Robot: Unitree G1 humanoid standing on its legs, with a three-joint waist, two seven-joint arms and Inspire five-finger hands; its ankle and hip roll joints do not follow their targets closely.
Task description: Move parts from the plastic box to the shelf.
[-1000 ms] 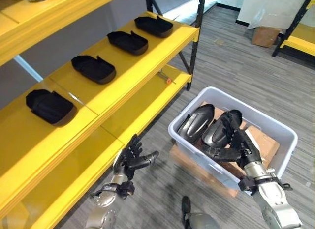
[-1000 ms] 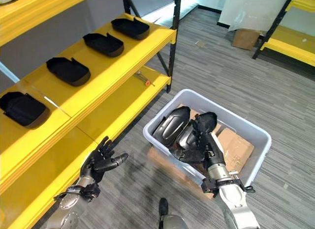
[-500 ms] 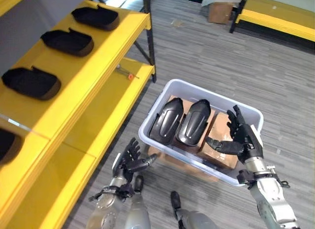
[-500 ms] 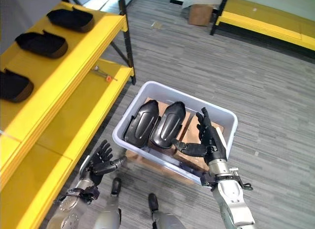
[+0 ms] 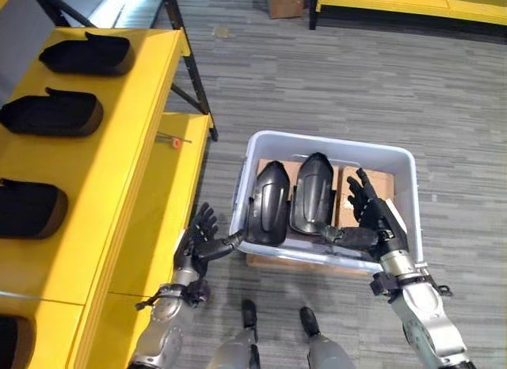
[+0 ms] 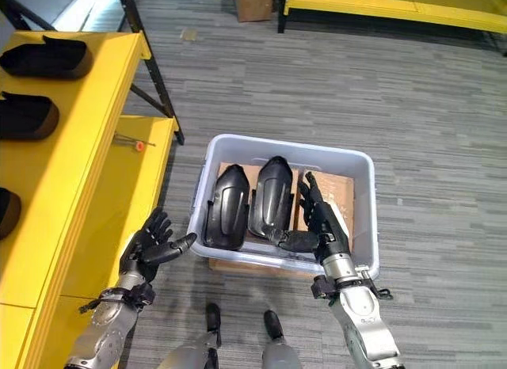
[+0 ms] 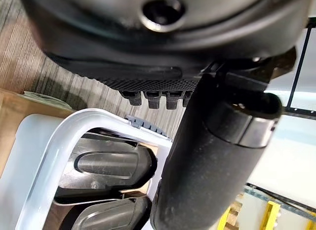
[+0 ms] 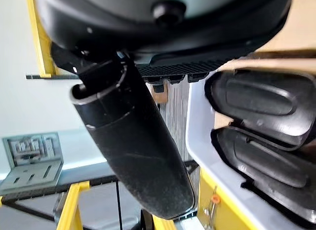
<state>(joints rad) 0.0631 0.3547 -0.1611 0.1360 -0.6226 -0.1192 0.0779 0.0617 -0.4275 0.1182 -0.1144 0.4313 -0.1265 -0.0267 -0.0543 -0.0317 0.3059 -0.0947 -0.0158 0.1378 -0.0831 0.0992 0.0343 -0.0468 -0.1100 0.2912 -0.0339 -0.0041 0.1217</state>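
Parts: you have two dark moulded shells lying side by side in the white plastic box (image 5: 408,196), which sits a little below the middle of the frame on the grey floor (image 5: 317,84). The left part (image 5: 268,203) leans against the box's left wall, the right part (image 5: 312,192) lies just beside it, touching it. Brown cardboard (image 5: 363,184) shows under and to the right of them.

Your right hand (image 5: 375,222) is above the box at its right half, fingers straight and spread, thumb reaching toward the lower end of the right part; it grasps nothing. Your left hand (image 5: 199,238) is outside the box, just off its lower left corner, fingers relaxed and spread, thumb pointing at the box wall, also empty.

Along the left edge of the frame runs the yellow shelf (image 5: 119,147). More dark parts already rest on its top level, one (image 5: 87,54) at the upper left and three (image 5: 51,113) below it.
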